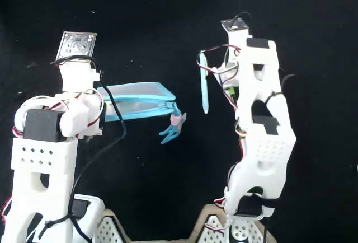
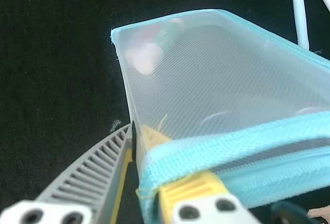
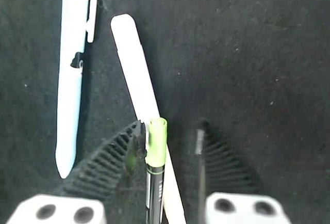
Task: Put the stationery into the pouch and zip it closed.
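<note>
Left hand [image 2: 135, 133] is closed on one short end of the translucent soft plastic pouch with a light blue zip band [image 1: 134, 93], which lies out sideways over the black counter [image 1: 140, 187] toward the other arm. I judge this pouch light and floppy, so a firm pinch at the end seam is a good hold while things go in. Its mouth looks partly open. Through the ribbed wall I see pink-white and green shapes at the far end, too blurred to name. Right hand [image 3: 170, 126] stands open over a long white pen [image 3: 135, 74] and a green-capped marker [image 3: 155, 141], which is just beside one finger. A light blue pen [image 1: 205, 83] lies beside them. These are probably stiff, light and smooth and may roll, so the middle of the barrel is the best place to grip. A small pink and blue charm [image 1: 173, 125] hangs at the zip end, good for pulling.
</note>
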Action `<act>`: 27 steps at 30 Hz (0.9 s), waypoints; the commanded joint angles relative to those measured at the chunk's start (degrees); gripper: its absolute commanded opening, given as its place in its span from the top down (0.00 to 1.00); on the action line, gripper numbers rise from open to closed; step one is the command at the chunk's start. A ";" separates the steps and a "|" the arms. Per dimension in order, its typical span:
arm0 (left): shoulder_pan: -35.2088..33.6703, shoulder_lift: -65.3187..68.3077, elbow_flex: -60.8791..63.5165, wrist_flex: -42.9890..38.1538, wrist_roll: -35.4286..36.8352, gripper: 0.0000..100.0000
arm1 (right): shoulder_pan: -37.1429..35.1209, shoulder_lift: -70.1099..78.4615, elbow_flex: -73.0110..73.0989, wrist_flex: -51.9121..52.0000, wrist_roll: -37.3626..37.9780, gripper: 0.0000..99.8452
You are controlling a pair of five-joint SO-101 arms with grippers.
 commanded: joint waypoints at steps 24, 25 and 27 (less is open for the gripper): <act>0.13 0.53 -0.57 0.00 -0.18 0.97 | -0.44 -27.56 9.10 11.96 0.53 0.99; 0.13 0.53 -0.57 0.00 -0.18 0.97 | -0.97 -30.73 10.86 11.96 0.53 0.99; 0.13 0.53 -0.57 0.00 -0.18 0.97 | -2.20 -37.05 13.76 11.96 0.53 0.99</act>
